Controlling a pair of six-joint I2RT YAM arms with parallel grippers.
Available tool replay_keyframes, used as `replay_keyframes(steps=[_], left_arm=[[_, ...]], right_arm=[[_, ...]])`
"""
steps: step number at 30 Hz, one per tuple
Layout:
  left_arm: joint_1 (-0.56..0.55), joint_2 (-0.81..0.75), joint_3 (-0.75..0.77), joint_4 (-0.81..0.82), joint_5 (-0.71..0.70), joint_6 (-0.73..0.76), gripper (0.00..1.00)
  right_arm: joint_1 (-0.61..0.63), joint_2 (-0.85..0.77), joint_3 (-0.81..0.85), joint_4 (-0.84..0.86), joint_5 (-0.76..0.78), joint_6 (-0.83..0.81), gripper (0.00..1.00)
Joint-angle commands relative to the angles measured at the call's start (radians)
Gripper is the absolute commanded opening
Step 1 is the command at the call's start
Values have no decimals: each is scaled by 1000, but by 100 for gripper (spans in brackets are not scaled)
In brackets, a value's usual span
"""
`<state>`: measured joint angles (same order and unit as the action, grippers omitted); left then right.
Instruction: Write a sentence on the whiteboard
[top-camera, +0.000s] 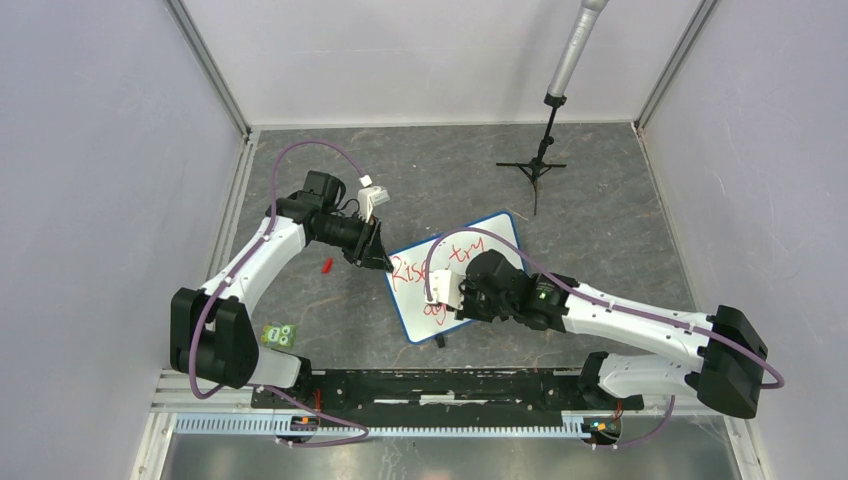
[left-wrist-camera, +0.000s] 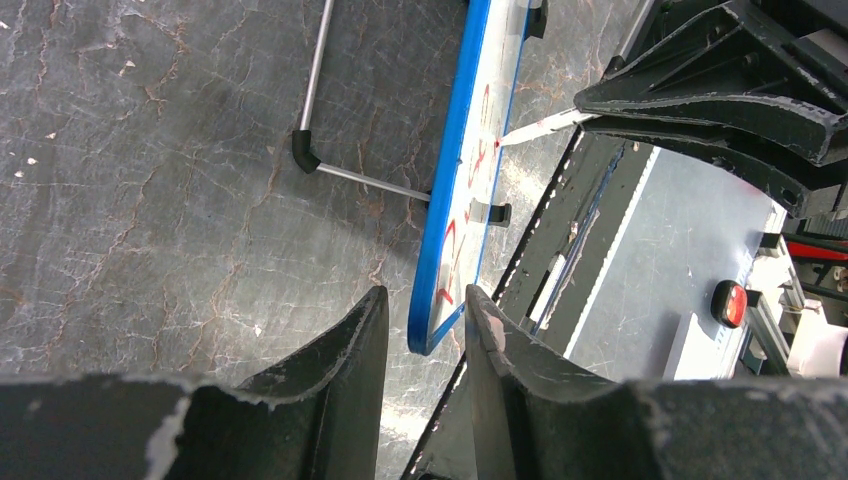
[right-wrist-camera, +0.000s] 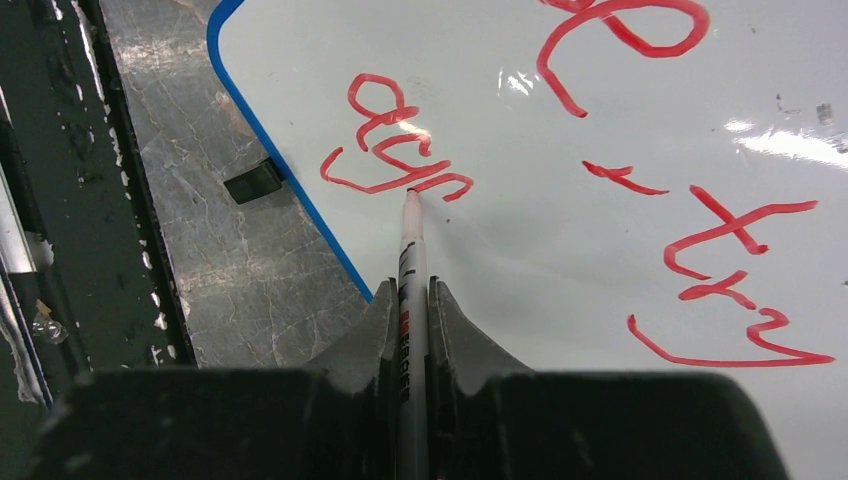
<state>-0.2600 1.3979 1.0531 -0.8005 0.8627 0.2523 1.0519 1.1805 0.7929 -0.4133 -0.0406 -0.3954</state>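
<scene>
Right gripper clamped on marker, tip touching whiteboard at second line of sentence. Left gripper straddles whiteboard corner; cannot tell whether it grips.

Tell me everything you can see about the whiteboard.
The whiteboard is a small white rectangle with a blue rim, rounded corners, small black feet and a thin wire stand. Its glossy face seems propped at a tilt on the grey table, between the arms. Red handwriting reads roughly "Rise, try" with an unfinished word below. The left gripper has its fingers on either side of one corner; the marker in the right gripper touches its tip to the face.
</scene>
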Motion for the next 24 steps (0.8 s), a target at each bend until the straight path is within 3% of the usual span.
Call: replay_keyframes(steps=[1, 24], left_arm=[[-5, -20, 1, 27, 2, -7, 41], [-5, -13, 8, 27, 4, -12, 41]], right_arm=[[-4, -8, -20, -10, 17, -23, 0], [-18, -16, 65, 11, 91, -3, 0]])
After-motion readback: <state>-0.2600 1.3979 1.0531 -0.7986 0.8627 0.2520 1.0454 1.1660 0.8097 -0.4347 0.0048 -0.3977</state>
